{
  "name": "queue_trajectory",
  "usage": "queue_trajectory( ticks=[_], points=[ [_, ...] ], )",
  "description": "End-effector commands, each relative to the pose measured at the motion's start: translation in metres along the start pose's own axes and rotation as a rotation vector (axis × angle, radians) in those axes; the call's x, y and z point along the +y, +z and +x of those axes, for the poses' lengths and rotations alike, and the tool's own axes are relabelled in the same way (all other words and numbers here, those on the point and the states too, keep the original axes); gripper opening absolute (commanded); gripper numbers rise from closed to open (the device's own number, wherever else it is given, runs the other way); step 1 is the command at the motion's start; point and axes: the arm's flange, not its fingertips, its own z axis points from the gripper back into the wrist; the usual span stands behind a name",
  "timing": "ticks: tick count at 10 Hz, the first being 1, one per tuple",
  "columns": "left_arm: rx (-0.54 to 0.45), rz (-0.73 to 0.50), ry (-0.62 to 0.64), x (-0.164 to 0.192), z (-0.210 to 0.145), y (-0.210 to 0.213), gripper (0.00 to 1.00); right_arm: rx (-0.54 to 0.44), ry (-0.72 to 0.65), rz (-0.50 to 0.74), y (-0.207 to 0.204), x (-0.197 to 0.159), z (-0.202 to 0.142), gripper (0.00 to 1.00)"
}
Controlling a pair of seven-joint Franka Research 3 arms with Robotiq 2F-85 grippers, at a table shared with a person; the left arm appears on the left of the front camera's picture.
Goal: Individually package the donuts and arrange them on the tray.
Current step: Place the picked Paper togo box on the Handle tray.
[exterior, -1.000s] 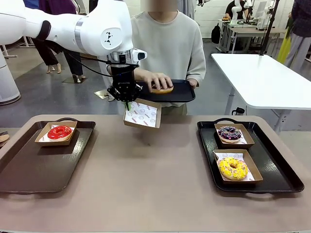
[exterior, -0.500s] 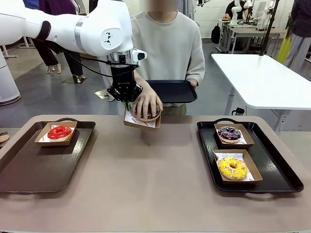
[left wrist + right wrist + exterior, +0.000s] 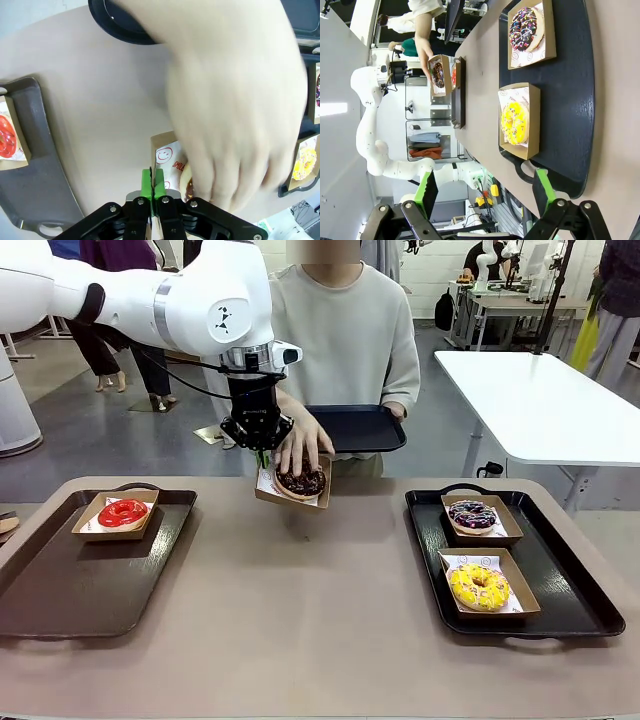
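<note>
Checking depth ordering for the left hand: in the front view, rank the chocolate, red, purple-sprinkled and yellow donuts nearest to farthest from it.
1. Dark chocolate ring donut, in the cardboard box that the left hand holds up.
2. Glossy red ring donut, left tray.
3. Purple-blue sprinkled ring donut, right tray, far box.
4. Yellow sprinkled ring donut, right tray, near box.

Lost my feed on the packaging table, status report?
Left end effector shut on cardboard box, held above table. Right end effector open, idle. Chocolate donut in box, person's hand over it.
</note>
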Motion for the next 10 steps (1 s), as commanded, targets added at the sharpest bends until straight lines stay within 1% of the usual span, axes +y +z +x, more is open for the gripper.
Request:
queue_trajectory(
  ticks=[1,5,6,7,8,9,10],
  points=[
    [0.005,-0.01,0.003,0.001,-0.002,0.001,0.0,0.014,0.01,0.008,0.003,-0.001,0.001,1.0],
    [0.005,-0.01,0.003,0.001,-0.002,0.001,0.0,0.014,0.01,0.008,0.003,-0.001,0.001,1.0],
    [0.0,0.0,0.0,0.0,0.0,0.0,0.01,0.014,0.01,0.008,0.003,-0.001,0.001,1.0],
    [0.016,-0.05,-0.015,0.016,-0.018,0.007,0.01,0.014,0.01,0.008,0.003,-0.001,0.001,1.0],
    [0.022,-0.065,-0.025,0.04,-0.031,0.02,0.01,0.014,0.01,0.008,0.003,-0.001,0.001,1.0],
    [0.037,-0.016,-0.028,0.065,-0.059,0.027,0.01,0.014,0.01,0.008,0.003,-0.001,0.001,1.0],
    [0.046,0.01,-0.046,0.089,-0.08,0.033,0.01,0.014,0.01,0.008,0.003,-0.001,0.001,1.0]
  ],
)
